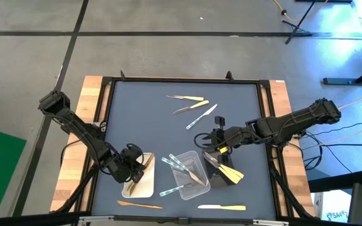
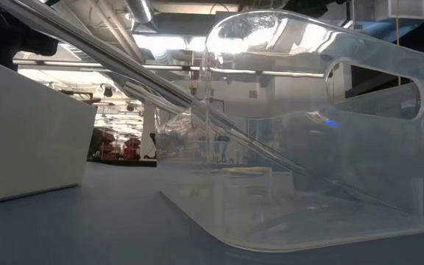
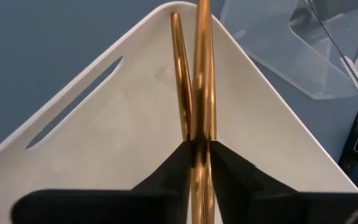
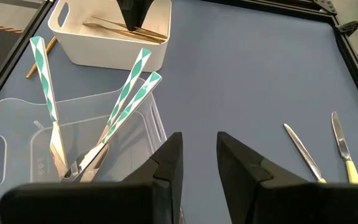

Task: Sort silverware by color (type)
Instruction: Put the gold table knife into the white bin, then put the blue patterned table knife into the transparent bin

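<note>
Dropping gold with gold: my left hand [image 3: 199,155] was over the white tray [image 3: 278,124], fingers pinching a shiny gold utensil [image 3: 202,68], its mate lying just ahead. My right hand [image 4: 197,162] hovered spread and empty beside the clear tray [image 4: 17,124]; loose knives [image 1: 190,103] lay well beyond it, unobstructed.

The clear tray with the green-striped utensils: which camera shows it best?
The right wrist view: the clear tray sits open to the camera, with three green-and-white striped handles leaning out. The high view shows it whole but small. The low view looks straight through its wall. The left wrist view catches only a corner.
</note>
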Action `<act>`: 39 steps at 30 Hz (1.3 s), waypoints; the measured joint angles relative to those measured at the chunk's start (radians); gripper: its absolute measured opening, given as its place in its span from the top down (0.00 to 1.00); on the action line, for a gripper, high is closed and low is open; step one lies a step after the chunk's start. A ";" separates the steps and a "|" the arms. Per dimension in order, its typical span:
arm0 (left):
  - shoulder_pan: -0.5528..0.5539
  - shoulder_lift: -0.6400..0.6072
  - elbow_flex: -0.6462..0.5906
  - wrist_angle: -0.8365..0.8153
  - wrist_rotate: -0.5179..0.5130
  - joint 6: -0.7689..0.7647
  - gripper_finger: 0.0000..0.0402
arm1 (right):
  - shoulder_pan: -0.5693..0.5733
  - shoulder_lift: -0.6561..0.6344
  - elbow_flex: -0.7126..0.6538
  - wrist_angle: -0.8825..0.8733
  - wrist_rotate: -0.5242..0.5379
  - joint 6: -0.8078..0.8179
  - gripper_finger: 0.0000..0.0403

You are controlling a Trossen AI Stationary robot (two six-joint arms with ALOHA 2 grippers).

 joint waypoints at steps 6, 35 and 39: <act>0.000 0.000 0.000 0.000 0.003 0.000 0.76 | 0.000 0.000 0.000 0.000 0.000 0.000 0.79; 0.000 -0.002 0.033 0.001 0.003 0.032 0.70 | 0.000 0.000 0.000 0.000 0.047 0.003 0.79; 0.000 -0.002 0.068 0.002 0.024 0.070 0.70 | 0.000 0.000 0.000 0.000 0.047 0.000 0.79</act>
